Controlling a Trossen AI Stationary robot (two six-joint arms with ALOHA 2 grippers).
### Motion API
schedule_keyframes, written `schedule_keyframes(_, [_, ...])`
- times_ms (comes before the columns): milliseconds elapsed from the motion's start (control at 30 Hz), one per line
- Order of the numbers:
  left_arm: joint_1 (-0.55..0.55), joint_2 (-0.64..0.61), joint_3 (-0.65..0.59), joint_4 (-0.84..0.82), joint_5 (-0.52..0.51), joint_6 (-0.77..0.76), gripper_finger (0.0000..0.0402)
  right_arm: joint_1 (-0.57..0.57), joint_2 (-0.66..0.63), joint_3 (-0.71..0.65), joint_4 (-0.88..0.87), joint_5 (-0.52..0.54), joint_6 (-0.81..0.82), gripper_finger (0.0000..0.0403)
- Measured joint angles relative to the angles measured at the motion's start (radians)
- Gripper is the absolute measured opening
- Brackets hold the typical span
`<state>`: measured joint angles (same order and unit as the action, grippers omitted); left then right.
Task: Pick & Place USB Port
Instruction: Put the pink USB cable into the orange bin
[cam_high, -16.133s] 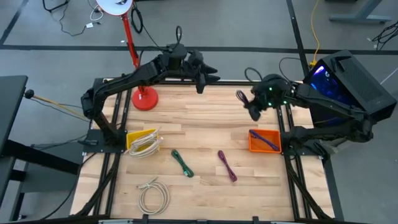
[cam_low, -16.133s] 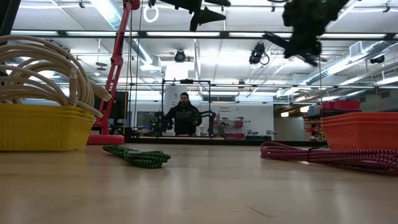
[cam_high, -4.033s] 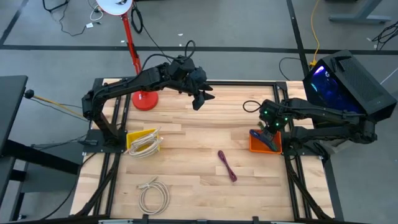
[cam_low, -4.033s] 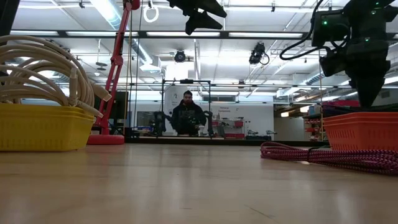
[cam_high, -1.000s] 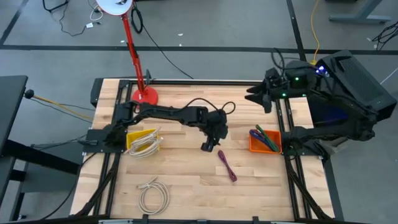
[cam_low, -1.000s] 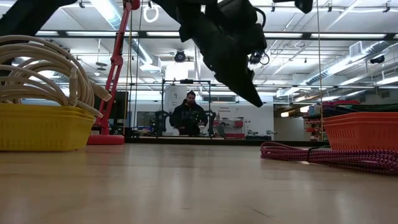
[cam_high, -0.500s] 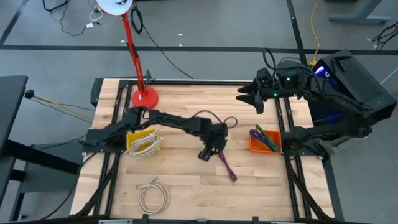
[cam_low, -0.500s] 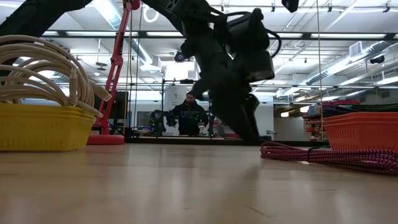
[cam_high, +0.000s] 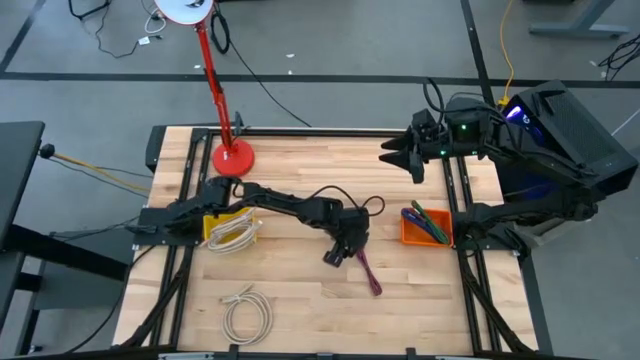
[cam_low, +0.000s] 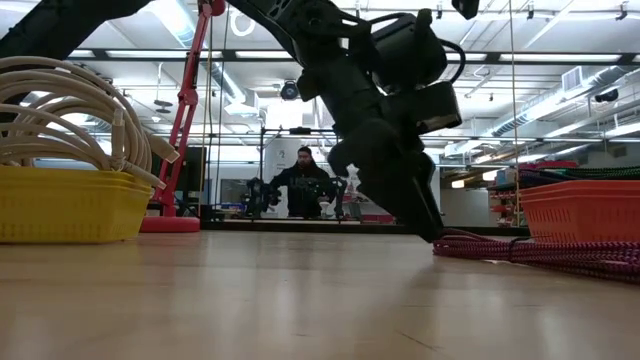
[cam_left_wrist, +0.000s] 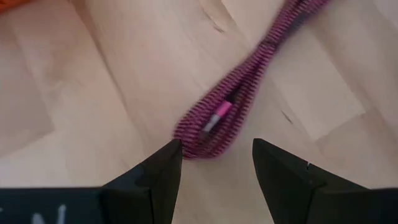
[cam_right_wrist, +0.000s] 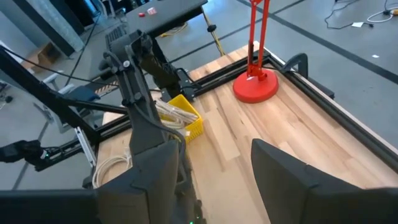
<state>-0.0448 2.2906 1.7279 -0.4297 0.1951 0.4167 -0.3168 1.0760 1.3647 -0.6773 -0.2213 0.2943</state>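
Note:
A magenta-and-black bundled USB cable (cam_high: 366, 270) lies flat on the wooden table near its middle; it also shows in the left wrist view (cam_left_wrist: 249, 81) and the low view (cam_low: 540, 250). My left gripper (cam_high: 337, 257) is low over the cable's far end and slants down. It is open, one finger on each side of the looped end (cam_left_wrist: 205, 134). I see no touch. My right gripper (cam_high: 385, 155) hangs open and high over the table's far right, with nothing between its fingers.
An orange basket (cam_high: 425, 230) at the right edge holds a green and a purple cable. A yellow basket (cam_high: 228, 228) at the left holds white cables. A loose white cable coil (cam_high: 247, 312) lies near the front left. A red lamp base (cam_high: 232, 157) stands at the far left.
My left gripper has sunk toward the table and shifted toward its near edge, down onto the far end of the magenta cable, staying open. My right gripper has risen and opened. The cable has not moved.

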Motion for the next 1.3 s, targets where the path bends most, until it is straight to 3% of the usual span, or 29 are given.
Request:
schedule_keyframes(233, [0.002,0.000,0.000,0.031,-0.018,-0.014,0.0202,0.000,0.000,0.000,-0.003,-0.005,-0.006,0.0204])
schedule_keyframes(400, [-0.005,0.000,0.000,0.031,0.052,-0.013,0.0202,0.000,0.000,0.000,-0.003,-0.005,-0.015,0.0204])
schedule_keyframes(667, [-0.010,0.013,0.000,0.082,0.012,-0.023,0.0196,0.000,0.000,0.000,-0.003,-0.005,-0.015,0.0204])
schedule_keyframes(767, [-0.010,0.037,0.000,0.074,0.012,-0.042,0.0160,0.000,0.000,0.000,-0.003,-0.005,-0.015,0.0204])
schedule_keyframes(900, [-0.008,0.062,0.006,0.069,0.116,-0.071,0.0084,0.000,0.000,0.000,-0.002,-0.005,-0.015,0.0204])
schedule_keyframes(1033, [-0.013,0.065,0.006,0.058,0.093,-0.102,0.0018,0.000,0.000,0.000,-0.003,-0.005,-0.015,0.0204])
schedule_keyframes(1300, [0.031,0.036,-0.001,0.036,0.049,-0.211,0.0016,0.000,0.000,0.000,-0.008,0.025,-0.022,0.0204])
